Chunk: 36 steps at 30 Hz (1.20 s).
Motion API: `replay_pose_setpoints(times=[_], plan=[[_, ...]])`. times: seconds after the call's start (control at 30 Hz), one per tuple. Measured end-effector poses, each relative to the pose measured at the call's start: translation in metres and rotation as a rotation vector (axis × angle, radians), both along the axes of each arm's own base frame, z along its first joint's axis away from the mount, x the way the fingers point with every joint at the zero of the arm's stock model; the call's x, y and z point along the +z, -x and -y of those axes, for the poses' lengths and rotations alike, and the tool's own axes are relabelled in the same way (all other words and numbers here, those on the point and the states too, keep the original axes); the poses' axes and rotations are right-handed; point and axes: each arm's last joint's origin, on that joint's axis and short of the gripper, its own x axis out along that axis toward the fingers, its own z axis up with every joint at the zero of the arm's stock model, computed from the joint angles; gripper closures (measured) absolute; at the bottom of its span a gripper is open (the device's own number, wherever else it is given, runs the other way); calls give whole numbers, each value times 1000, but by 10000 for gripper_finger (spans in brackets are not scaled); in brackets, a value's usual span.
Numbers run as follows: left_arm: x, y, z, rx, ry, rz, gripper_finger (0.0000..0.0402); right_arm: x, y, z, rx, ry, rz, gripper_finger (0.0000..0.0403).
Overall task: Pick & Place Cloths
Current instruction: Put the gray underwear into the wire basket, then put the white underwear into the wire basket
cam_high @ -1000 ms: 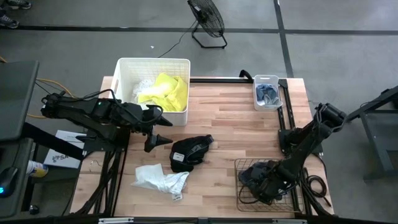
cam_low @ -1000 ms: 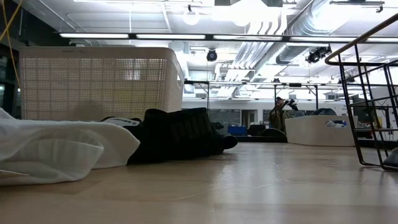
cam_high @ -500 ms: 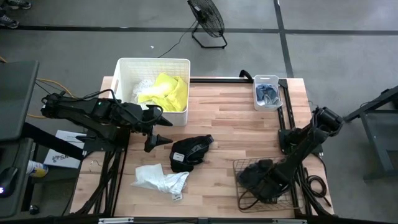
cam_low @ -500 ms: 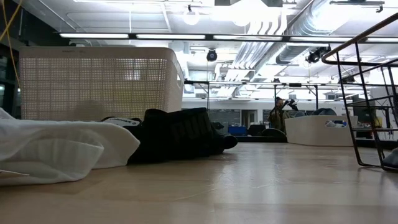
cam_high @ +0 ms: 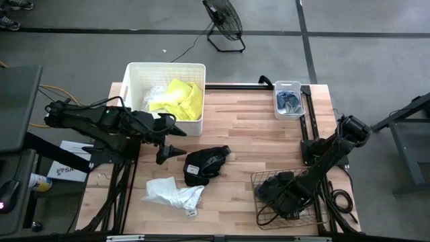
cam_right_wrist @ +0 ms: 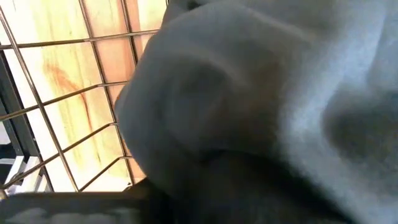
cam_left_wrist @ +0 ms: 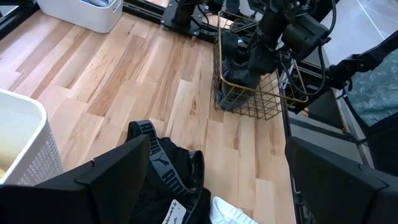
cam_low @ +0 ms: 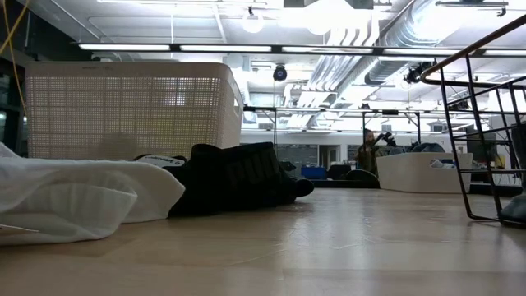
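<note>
On the left side of the table point(cam_high: 255, 144), the left arm reaches out high and almost flat from its base beside the table edge. Its left gripper point(cam_high: 173, 140) is in front of the white plastic tub point(cam_high: 138, 72) and its two fingers stand wide apart, holding nothing. Inside the tub lies a neon yellow cloth point(cam_high: 180, 97) together with some white fabric. Just beside the left gripper, toward the middle of the table, a black cloth with white print point(cam_high: 203, 164) lies in a heap on the wood. Near it, closer to the front edge, a white cloth point(cam_high: 171, 193) lies crumpled. At the far right corner stands a small white bin point(cam_high: 300, 107) with grey-blue socks point(cam_high: 289, 101) in it.

On the right side, the right arm bends down from its base and goes into the brown wire basket point(cam_high: 258, 179), which is near the front right corner and stands flat on the table. The right gripper point(cam_high: 287, 196) is down inside the basket, against a dark cloth point(cam_left_wrist: 239, 76) that is there. Its wrist view is filled with dark grey fabric and the basket wires, so I cannot tell if its fingers are apart or closed on the cloth.
</note>
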Motion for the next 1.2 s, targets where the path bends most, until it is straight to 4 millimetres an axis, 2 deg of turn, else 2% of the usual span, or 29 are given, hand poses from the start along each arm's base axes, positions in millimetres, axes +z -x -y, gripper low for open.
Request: replay_pose_setpoints(times=[0.23,0.47,0.73,0.97,1.2], plan=[[0,0,0,-1,0,0,34,6,2,0,-23,-48,-23,214],[0,0,0,0,1,0,34,23,7,2,-76,-184,-98,155],[0,0,0,-1,1,0,34,47,17,8,-109,-316,-136,158],[0,0,0,-1,1,0,34,73,23,22,-252,-380,-99,160],[-1,0,0,5,2,-11,34,94,23,39,-395,-366,144,160]])
